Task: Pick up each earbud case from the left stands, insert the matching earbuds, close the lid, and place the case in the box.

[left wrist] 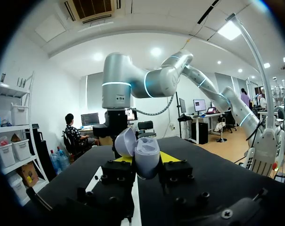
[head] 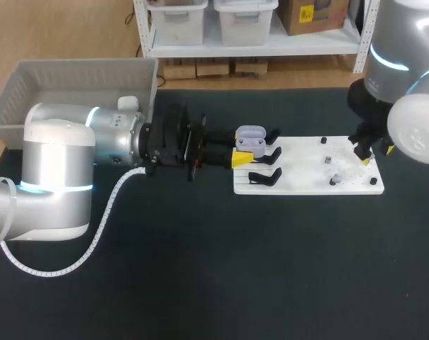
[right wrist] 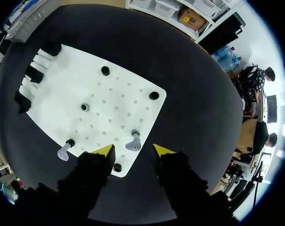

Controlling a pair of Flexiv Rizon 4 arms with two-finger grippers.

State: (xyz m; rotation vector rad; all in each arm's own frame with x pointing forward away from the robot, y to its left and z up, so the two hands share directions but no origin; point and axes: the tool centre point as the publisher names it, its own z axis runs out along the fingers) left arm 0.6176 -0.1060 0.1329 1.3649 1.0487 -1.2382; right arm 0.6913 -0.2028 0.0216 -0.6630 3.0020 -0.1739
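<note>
Left claw [left wrist: 147,162] clamped on the open-lidded case [left wrist: 148,149] beside the stands [head: 264,177], right claw [right wrist: 133,150] spread wide just above an earbud [right wrist: 133,141] at the white board's [right wrist: 109,94] corner, well apart from the case.

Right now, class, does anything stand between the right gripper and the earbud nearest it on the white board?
Nothing visible does. The right gripper hangs open above the white board, and the nearest earbud lies just ahead of its fingertips, with only bare board around it.
</note>
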